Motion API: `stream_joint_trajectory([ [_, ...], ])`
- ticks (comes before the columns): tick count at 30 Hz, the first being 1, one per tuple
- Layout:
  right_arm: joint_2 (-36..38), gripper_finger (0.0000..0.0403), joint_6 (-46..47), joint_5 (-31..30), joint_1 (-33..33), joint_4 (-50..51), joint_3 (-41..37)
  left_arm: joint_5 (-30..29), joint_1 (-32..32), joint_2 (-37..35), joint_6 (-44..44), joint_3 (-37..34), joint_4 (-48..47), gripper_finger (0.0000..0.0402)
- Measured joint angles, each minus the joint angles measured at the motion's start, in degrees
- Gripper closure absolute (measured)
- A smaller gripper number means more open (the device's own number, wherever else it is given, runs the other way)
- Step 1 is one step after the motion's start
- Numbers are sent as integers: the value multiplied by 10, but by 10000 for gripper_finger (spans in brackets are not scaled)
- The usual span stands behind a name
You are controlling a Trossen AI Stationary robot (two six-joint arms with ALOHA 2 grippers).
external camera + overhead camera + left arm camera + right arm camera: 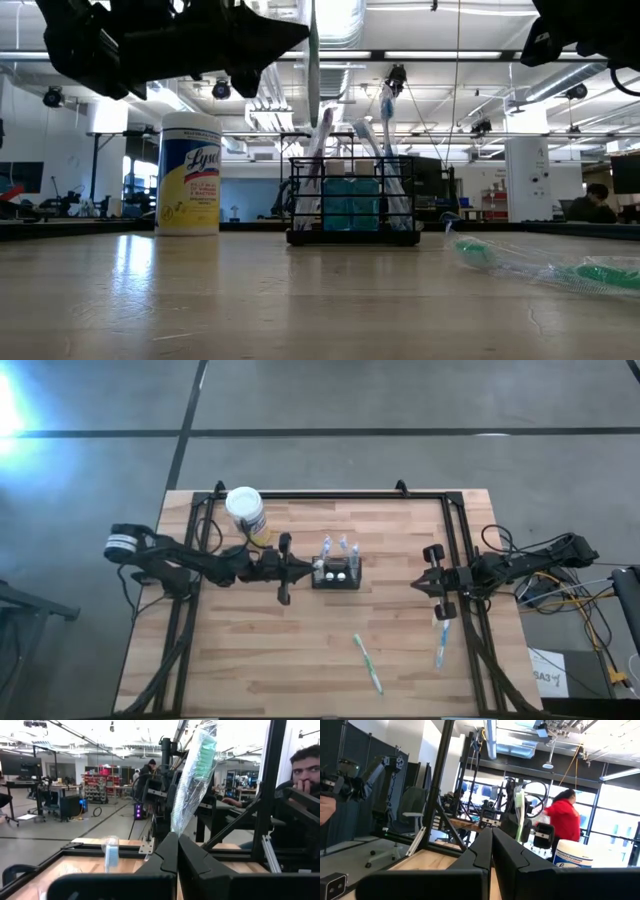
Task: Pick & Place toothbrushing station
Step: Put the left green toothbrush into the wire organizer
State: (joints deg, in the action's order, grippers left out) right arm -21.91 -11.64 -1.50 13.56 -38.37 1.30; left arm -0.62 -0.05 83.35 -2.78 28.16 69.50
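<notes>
The toothbrushing station [336, 572], a small black slotted holder, stands upright near the middle of the table [260, 660], a little toward the far side. Several toothbrushes already stand in it, along with some teal items I cannot identify; from table height the brushes lean against its wire sides.

The left gripper [284, 570] hangs just left of the station, above the board, its fingers clamped on a wrapped toothbrush [192, 775] with a green head that sticks up from between them in the left wrist view. The right gripper [437, 585] waits at the right edge of the table, well apart from the station, fingers pressed together on nothing, as its own wrist view shows.

2 more toothbrushes lie flat on the near side: a green one [368, 663] near the middle and a blue one [439, 648] to the right, near the right gripper. A white-lidded wipes canister [246, 512] stands at the far left, untouched.

I judge the work about halfway: some brushes are seated, 1 is in hand and ready to be dropped into the station, and 2 are left to collect
</notes>
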Motion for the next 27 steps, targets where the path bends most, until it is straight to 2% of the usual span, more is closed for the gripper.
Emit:
stream_joint_trajectory([
  [15,0,394,0,0,0,0,0,-40,4,32,15,-1,-1,401],
  [27,0,394,0,0,0,0,0,-49,7,75,8,-2,-2,401],
])
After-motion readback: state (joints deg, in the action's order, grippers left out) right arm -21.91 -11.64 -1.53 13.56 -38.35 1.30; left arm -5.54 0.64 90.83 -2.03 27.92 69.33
